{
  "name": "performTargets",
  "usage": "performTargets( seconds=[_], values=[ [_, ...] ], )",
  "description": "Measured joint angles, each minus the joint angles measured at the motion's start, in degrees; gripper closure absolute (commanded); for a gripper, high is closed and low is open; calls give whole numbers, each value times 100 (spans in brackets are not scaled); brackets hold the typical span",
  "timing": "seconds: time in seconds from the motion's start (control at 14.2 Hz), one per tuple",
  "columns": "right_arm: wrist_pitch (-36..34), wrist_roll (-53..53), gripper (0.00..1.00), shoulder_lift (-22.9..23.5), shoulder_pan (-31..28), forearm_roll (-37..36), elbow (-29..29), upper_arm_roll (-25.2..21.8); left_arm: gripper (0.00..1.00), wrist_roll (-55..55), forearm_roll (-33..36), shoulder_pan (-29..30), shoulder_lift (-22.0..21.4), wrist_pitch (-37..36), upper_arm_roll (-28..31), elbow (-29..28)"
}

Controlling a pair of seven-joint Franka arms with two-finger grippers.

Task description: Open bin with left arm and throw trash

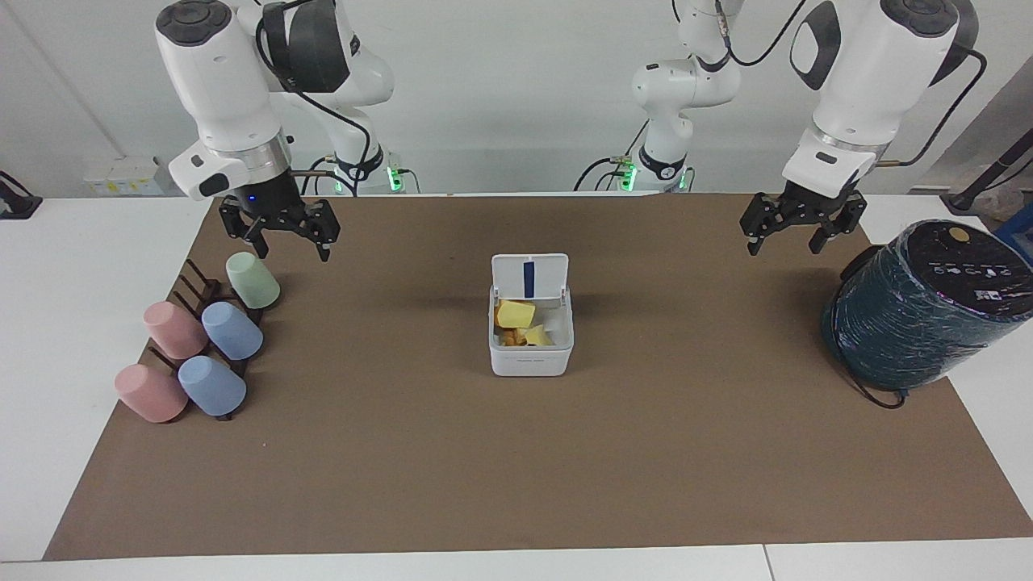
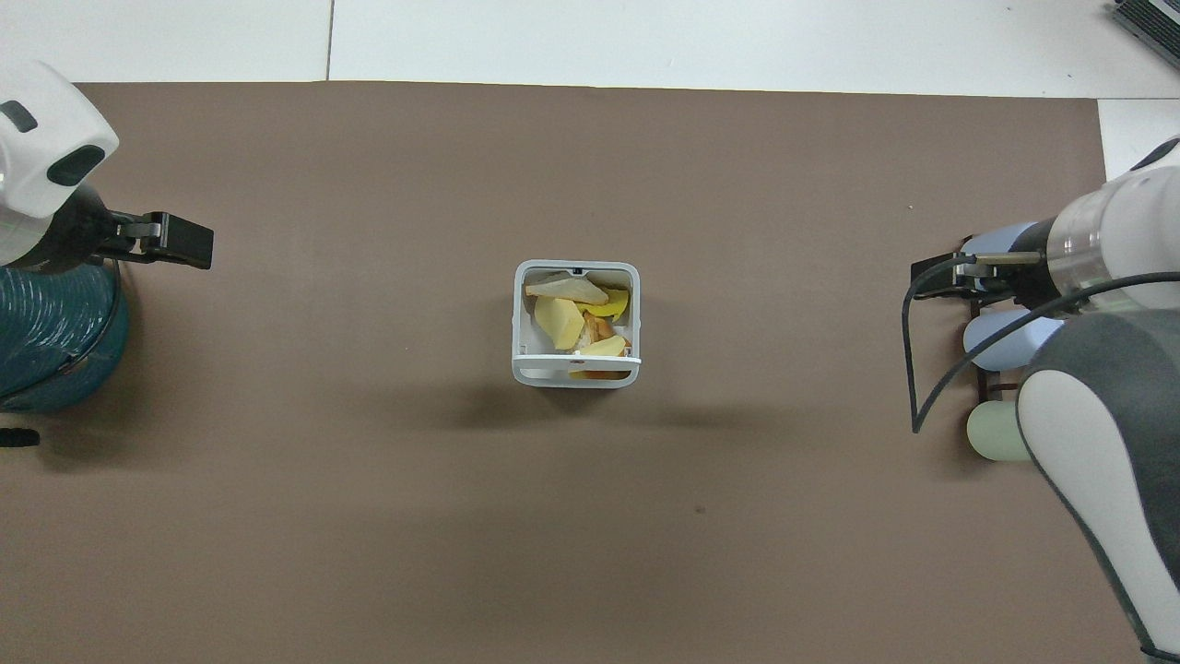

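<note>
The white bin (image 1: 530, 357) stands mid-mat with its lid (image 1: 530, 277) tipped up, showing the blue strip on its underside. The trash (image 1: 515, 314) lies inside: yellow wedges and a pale bread slice. From overhead the bin (image 2: 518, 323) shows the trash (image 2: 559, 322) filling it. My left gripper (image 1: 783, 244) hangs open and empty over the mat toward the left arm's end, well apart from the bin. My right gripper (image 1: 291, 252) hangs open and empty over the mat beside a green cup (image 1: 253, 280).
Pastel cups, pink (image 1: 174, 329) and blue (image 1: 232, 330), lie on a dark rack (image 1: 198, 282) at the right arm's end. A big dark-green wrapped cylinder (image 1: 920, 311) lies at the left arm's end, a cable looped beside it.
</note>
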Motion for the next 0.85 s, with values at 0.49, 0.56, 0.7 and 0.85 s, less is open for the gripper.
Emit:
performTargets(
  seconds=[0.49,0.56,0.7,0.85],
  values=[
    [-1,-25,0,-8,-4,136,-13,-2,0,4,0,0,0,3,0,0],
    [-1,-25,0,-8,-9,233,-13,-7,0,5,0,0,0,4,0,0],
    [-1,-26,0,-8,-27,312,-13,-16,0,6,0,0,0,6,0,0],
    [-1,-28,0,-8,-33,319,-13,-19,0,7,0,0,0,6,0,-3]
  ],
)
